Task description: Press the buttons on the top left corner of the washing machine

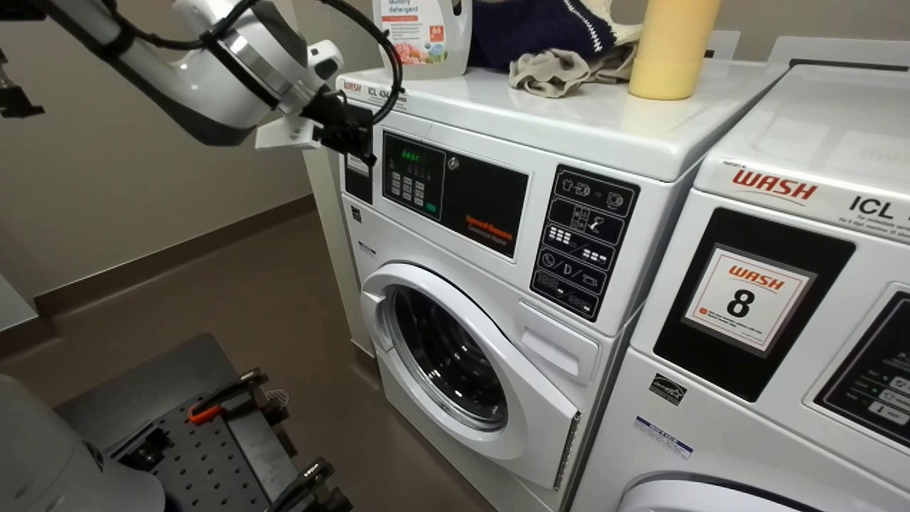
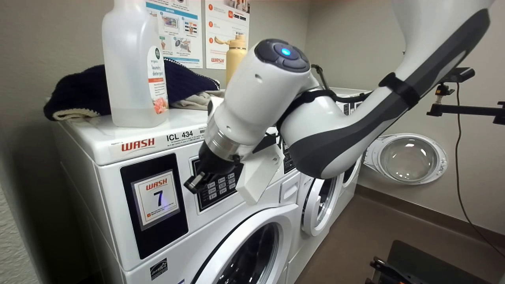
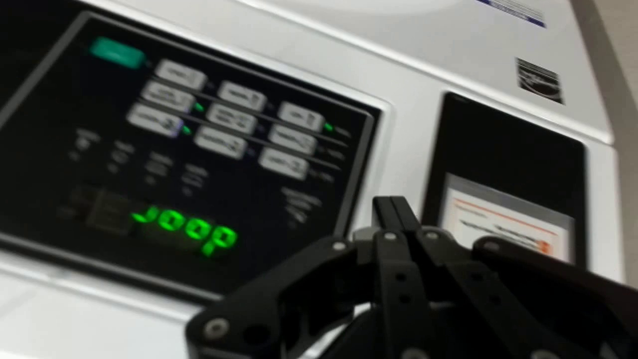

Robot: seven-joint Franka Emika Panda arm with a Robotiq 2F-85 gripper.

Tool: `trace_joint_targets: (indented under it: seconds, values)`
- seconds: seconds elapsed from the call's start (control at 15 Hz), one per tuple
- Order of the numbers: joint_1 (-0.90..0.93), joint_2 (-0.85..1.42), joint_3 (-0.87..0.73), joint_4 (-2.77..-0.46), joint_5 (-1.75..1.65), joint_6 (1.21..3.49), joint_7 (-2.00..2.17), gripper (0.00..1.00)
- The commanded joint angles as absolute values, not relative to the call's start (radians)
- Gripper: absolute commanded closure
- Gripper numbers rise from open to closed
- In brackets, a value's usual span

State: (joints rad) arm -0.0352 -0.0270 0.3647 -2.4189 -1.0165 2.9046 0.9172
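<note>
Wrist view: white washing machine (image 3: 413, 60) is filling most of background. In both exterior views, detergent bottle (image 2: 132, 79) is standing near front left corner of machine's top. Dark panel (image 3: 254, 199) is sitting near front's top left corner. Gripper (image 3: 395, 212) is pointing at panel's left edge, fingers meeting, holding nothing; cannot tell whether touching. Small buttons (image 3: 232, 118) are lining panel's lower part.

In both exterior views you have a laundry detergent bottle (image 2: 132, 67) standing upright, with a dark blue knit cloth (image 1: 526, 35) just beside it. A crumpled grey-beige cloth (image 1: 551, 73) lies against the knit one, and you have a yellow bottle (image 1: 672, 46) upright next to that. In an exterior view you see a neighbouring white machine (image 1: 775, 427) bearing a sign (image 1: 746, 299) numbered 8. In an exterior view you also see posters (image 2: 175, 35) on the wall (image 2: 276, 19) and a round glass door (image 2: 410, 159) standing open.
</note>
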Motion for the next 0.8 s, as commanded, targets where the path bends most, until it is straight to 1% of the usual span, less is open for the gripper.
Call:
trace_joint_targets:
  seconds: [0.0,0.27,0.47,0.67,0.73]
  values:
    - [0.041,-0.16,0.414,-2.46,-0.87,2.973,0.75,1.0]
    - [0.189,-0.279,0.439,-2.446,-0.665,2.894,0.651,1.0]
    - [0.268,-0.357,0.441,-2.423,-0.572,2.774,0.663,1.0]
    - [0.286,-0.423,0.446,-2.426,-0.536,2.645,0.705,1.0]
    - [0.244,-0.45,0.483,-2.436,-0.485,2.615,0.686,1.0]
